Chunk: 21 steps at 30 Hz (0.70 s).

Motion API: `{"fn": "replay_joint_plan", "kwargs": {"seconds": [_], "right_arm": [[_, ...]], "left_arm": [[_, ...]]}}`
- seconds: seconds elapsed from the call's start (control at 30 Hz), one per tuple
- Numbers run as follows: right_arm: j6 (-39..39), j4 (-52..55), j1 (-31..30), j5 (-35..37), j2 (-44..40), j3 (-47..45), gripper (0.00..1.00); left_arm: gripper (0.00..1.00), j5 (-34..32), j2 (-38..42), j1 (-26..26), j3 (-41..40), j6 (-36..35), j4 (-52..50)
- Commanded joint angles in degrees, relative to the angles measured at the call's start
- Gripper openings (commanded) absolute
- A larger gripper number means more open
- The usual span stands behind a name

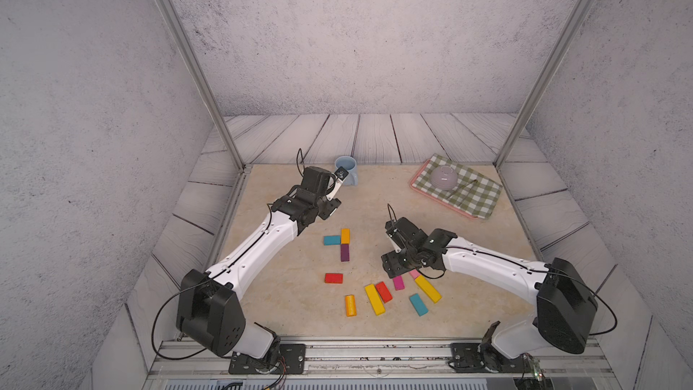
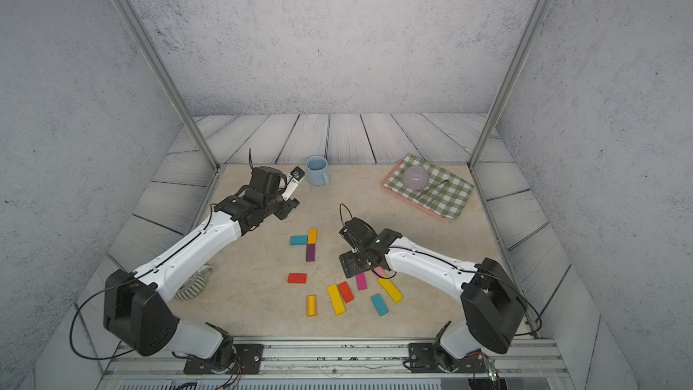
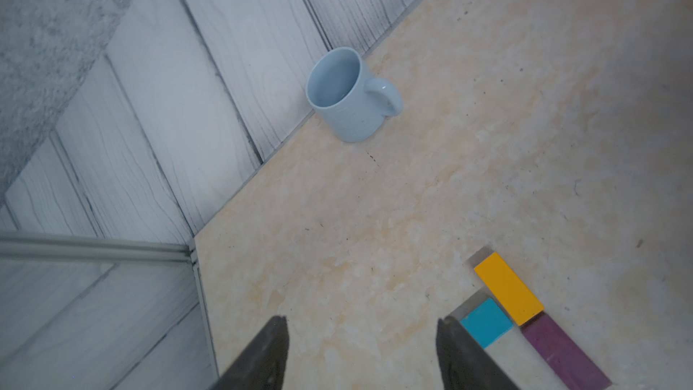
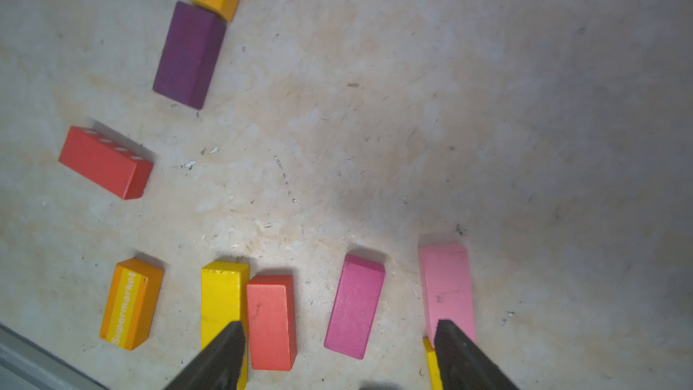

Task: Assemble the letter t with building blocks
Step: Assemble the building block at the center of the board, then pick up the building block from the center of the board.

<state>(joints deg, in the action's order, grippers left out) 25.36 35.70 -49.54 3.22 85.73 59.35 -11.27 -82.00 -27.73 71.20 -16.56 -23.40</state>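
Note:
Three building blocks lie joined mid-table: a teal block (image 1: pixel 332 240) beside an orange block (image 1: pixel 345 236), with a purple block (image 1: pixel 345 252) below it. A red block (image 1: pixel 333 278) lies alone nearer the front. Several more blocks are scattered at the front, among them a magenta block (image 4: pixel 354 305), a red block (image 4: pixel 270 322) and a pink block (image 4: pixel 446 287). My right gripper (image 4: pixel 340 324) hovers open above the red and magenta ones, with nothing held. My left gripper (image 3: pixel 363 320) is open and empty over bare table, left of the teal block (image 3: pixel 485 322).
A light-blue mug (image 1: pixel 347 171) stands at the back near the left wrist. At the back right, an upturned bowl (image 1: pixel 443 177) sits on a checked cloth (image 1: pixel 472 196) over a pink tray. Metal posts rise at both rear corners.

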Motion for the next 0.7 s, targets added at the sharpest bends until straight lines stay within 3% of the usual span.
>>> {"fn": "replay_joint_plan", "kwargs": {"seconds": [0.0, 0.17, 0.3, 0.5, 0.67], "right_arm": [[-0.2, -0.4, -1.9, -0.3, 1.1, -0.8, 0.78], [-1.8, 0.0, -4.9, -1.7, 3.8, 0.1, 0.75], [-0.1, 1.8, -5.0, 2.0, 5.8, 1.7, 0.73], [6.1, 4.5, -4.8, 7.6, 7.9, 2.0, 0.68], [8.5, 4.8, -3.2, 7.1, 9.5, 2.6, 0.64]], "left_arm": [[0.69, -2.2, 4.0, 0.8, -3.2, 16.8, -1.0], [0.71, -0.4, 6.1, 3.6, -5.2, 24.8, -5.3], [0.71, 1.5, 4.3, 6.6, -5.3, 29.0, -8.7], [0.68, 5.0, 5.1, 8.6, -9.5, 29.7, -6.7], [0.67, 7.0, 5.9, 8.6, -11.4, 29.6, -4.7]]}}
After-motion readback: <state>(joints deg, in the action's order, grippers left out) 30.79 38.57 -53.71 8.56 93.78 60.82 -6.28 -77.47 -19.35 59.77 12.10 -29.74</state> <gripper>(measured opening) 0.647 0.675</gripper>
